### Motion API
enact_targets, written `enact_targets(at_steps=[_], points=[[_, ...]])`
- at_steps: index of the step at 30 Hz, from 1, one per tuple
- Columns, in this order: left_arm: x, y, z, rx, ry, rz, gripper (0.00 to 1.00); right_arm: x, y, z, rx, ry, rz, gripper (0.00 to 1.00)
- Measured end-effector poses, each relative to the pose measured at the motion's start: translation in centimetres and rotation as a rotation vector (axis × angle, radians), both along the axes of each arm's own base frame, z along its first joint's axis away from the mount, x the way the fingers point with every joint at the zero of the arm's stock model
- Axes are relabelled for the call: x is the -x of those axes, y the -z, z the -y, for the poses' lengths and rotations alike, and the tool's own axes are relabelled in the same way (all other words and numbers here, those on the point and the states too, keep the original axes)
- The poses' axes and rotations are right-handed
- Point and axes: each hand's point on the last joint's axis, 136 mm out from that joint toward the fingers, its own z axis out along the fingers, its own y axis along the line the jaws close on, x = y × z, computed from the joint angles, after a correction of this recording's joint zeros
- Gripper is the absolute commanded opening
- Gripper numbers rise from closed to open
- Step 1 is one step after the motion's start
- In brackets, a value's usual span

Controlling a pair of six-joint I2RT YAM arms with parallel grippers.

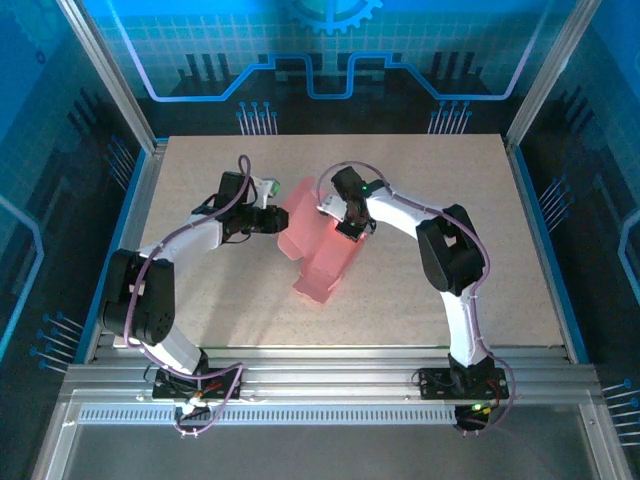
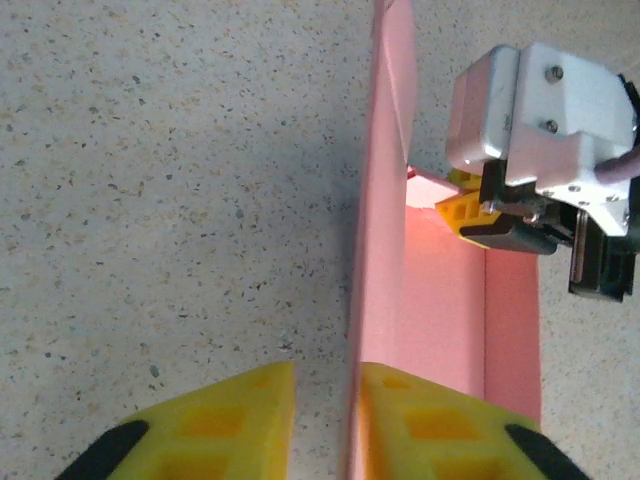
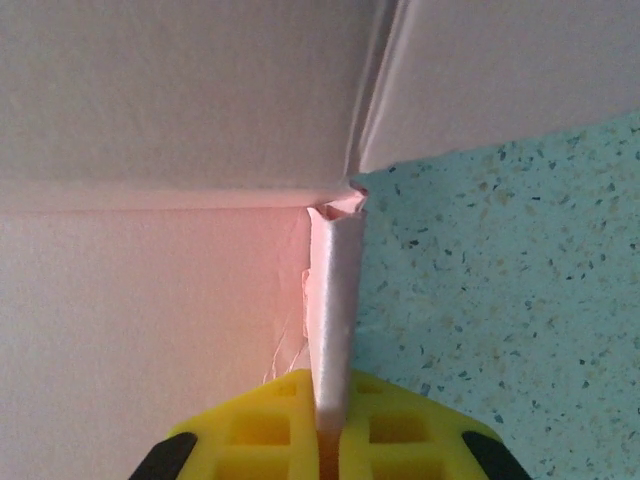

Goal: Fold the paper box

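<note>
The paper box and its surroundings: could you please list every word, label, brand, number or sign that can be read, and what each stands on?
No readable text in any view.
paper box: plain pink, no print.
back wall: a gear outline and circuit-style lines, no letters or numbers.
table: speckled, unmarked.

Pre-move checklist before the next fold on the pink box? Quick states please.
1. Right tool gripping the paper box wall: ok, shut on it.
2. Left tool open: ok, jaws apart astride a wall.
3. Card undamaged: not ok, crumpled corner just beyond the right tool.
4. Tools clear of each other: ok, apart across the box.
5. Box base flat on table: cannot tell.
</note>
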Motion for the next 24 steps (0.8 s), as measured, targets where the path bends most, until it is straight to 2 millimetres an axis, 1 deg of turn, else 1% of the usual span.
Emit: enact_targets(at_steps=[1, 3, 4, 5, 9, 10, 13, 16, 19, 20, 21, 24], points=[[0.1, 0.1, 0.0, 0.0, -0.003, -0.002, 0.54, 0.0, 0.0, 0.0, -0.006, 0.006, 0.004, 0.0], [0.1, 0.1, -0.1, -0.004, -0.002, 0.005, 0.66, 0.0, -0.1, 0.1, -0.016, 0.026, 0.01, 0.0], [0.1, -0.1, -0.1, -0.004, -0.005, 0.01, 0.74, 0.0, -0.1, 0.2, -0.021, 0.037, 0.011, 0.0], [0.1, -0.4, -0.2, 0.001, -0.015, 0.017, 0.8, -0.1, -0.1, 0.3, -0.029, 0.055, 0.01, 0.01], [-0.1, -2.3, -0.3, 0.029, -0.046, 0.06, 0.96, -0.3, -0.1, 1.5, -0.043, 0.13, 0.006, 0.01], [-0.2, -2.7, -0.3, 0.038, -0.055, 0.069, 0.99, -0.4, -0.1, 1.9, -0.042, 0.154, 0.006, 0.01], [-0.2, -3.1, -0.4, 0.058, -0.089, 0.083, 0.99, -0.7, -0.2, 3.1, -0.022, 0.232, 0.011, 0.0], [1.0, -2.0, -1.4, 0.048, -0.151, 0.07, 0.99, -0.5, -0.2, 4.4, 0.006, 0.319, 0.023, 0.0], [2.4, -0.5, -3.3, 0.004, -0.252, 0.042, 0.99, 0.2, -0.3, 6.0, 0.016, 0.411, 0.021, 0.0], [2.5, -0.3, -3.9, -0.008, -0.285, 0.038, 0.99, 0.3, -0.3, 6.5, 0.016, 0.435, 0.02, 0.0], [2.5, 0.0, -4.6, -0.022, -0.321, 0.034, 0.97, 0.5, -0.3, 7.1, 0.014, 0.462, 0.017, 0.0], [2.1, 0.5, -5.7, -0.04, -0.393, 0.019, 0.81, 1.0, -0.4, 8.7, 0.005, 0.524, 0.006, 0.0]])
